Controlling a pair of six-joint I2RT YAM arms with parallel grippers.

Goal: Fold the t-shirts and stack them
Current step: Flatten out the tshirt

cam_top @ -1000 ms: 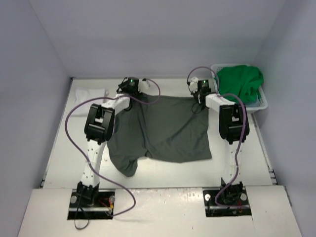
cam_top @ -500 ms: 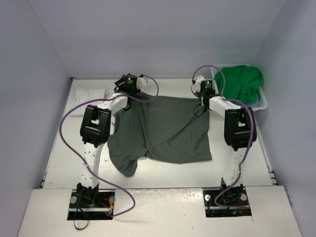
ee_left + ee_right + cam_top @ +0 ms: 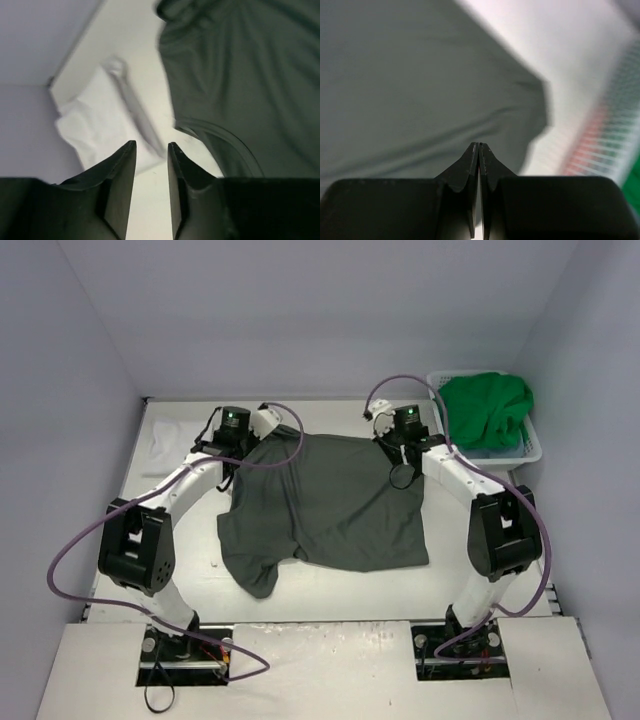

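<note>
Dark grey t-shirt [image 3: 330, 505] flat; left tool [image 3: 151, 145] parted, right tool [image 3: 479, 145] closed.

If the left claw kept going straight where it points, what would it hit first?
Likely the white cloth shirt: the left gripper aims at its near edge, though depth is unclear.

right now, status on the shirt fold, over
Left gripper open, empty, near white shirt. Right gripper shut over dark grey shirt, which lies spread, not yet folded. Green shirt in basket, clear of arms.
</note>
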